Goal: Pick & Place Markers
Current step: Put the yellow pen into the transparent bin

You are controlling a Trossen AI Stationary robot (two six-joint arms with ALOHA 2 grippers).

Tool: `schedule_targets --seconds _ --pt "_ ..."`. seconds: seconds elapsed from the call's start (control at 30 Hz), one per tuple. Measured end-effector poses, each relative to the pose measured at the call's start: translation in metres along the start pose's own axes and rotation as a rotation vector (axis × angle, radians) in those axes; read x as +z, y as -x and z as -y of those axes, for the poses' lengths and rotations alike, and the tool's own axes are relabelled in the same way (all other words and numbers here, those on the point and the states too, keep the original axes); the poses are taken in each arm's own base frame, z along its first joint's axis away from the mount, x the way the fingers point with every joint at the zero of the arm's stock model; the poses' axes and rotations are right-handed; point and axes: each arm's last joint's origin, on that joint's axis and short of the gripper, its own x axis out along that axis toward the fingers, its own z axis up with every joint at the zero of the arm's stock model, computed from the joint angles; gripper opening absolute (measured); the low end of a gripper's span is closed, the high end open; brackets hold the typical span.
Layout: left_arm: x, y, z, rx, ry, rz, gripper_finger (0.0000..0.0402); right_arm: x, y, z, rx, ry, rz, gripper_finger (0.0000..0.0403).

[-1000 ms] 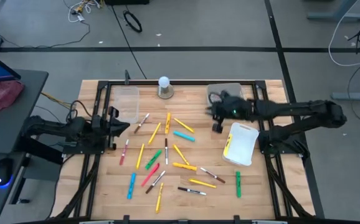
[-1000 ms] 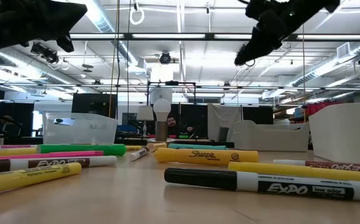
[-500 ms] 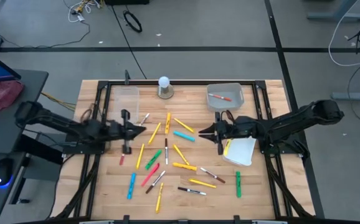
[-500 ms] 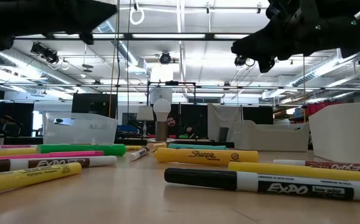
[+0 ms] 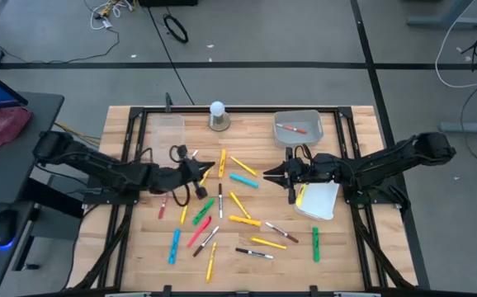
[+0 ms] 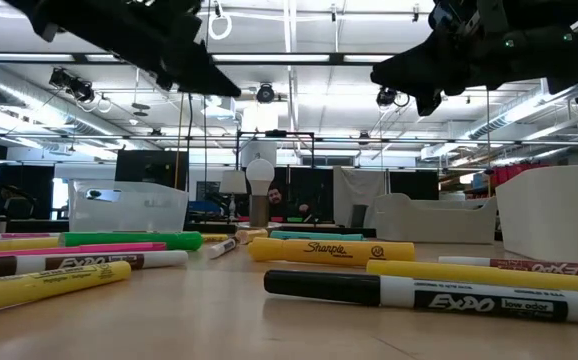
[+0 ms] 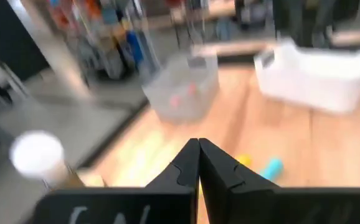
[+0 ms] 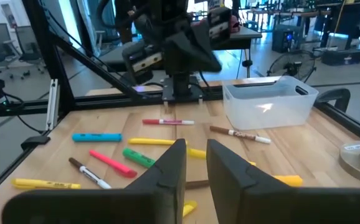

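Here the left tool hangs above the wooden counter with its two fingers pressed together and nothing between them, its tip over the upper left part of the marker scatter. The right tool faces it from the other side, raised off the counter, its fingers standing a narrow gap apart and empty.

Between and below the two tools the markers lie loose on the counter: mostly yellow, with green, pink, blue and dark-barrelled ones among them. One red-capped marker lies inside the grey bin at the far right. A white bin sits under the right arm, and a clear tub stands at the far left. A white round-topped knob rests between the tub and the grey bin.
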Motion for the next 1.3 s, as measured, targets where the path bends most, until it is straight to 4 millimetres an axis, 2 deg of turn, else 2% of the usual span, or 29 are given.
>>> schedule_targets --seconds 0.2,0.33,0.5,0.57,0.67,0.77,0.93,1.23,1.3 --pt "-0.011 -0.006 0.004 -0.027 0.165 -0.169 0.0034 0.0 0.0 0.0 -0.001 0.0 -0.003 0.0066" --pt "-0.029 -0.018 0.007 -0.052 0.307 -0.303 0.0088 -0.001 0.0 0.0 -0.001 0.001 -0.01 0.0066" --pt "-0.058 -0.037 0.009 0.058 0.476 -0.448 0.017 -0.001 0.0 0.0 -0.002 0.001 -0.012 0.0066" --pt "-0.069 -0.043 0.01 0.106 0.517 -0.489 0.0191 -0.001 0.0 0.0 -0.002 0.001 -0.013 0.0066" --pt "-0.082 -0.049 0.01 0.162 0.555 -0.538 0.0202 -0.002 0.0 0.0 -0.002 0.002 -0.016 0.0066" --pt "-0.091 -0.053 0.011 0.175 0.567 -0.58 0.0192 -0.001 0.0 0.0 -0.002 -0.003 -0.014 0.0066" --pt "-0.103 -0.057 0.015 0.19 0.561 -0.628 0.0148 -0.001 0.0 0.0 -0.004 -0.015 -0.01 0.0066" --pt "-0.107 -0.057 0.015 0.211 0.538 -0.647 0.0037 -0.001 0.0 0.002 -0.072 -0.018 -0.003 0.0066" --pt "-0.107 -0.057 0.015 0.214 0.533 -0.651 0.0035 -0.001 0.0 0.002 -0.072 -0.017 -0.003 0.0066"
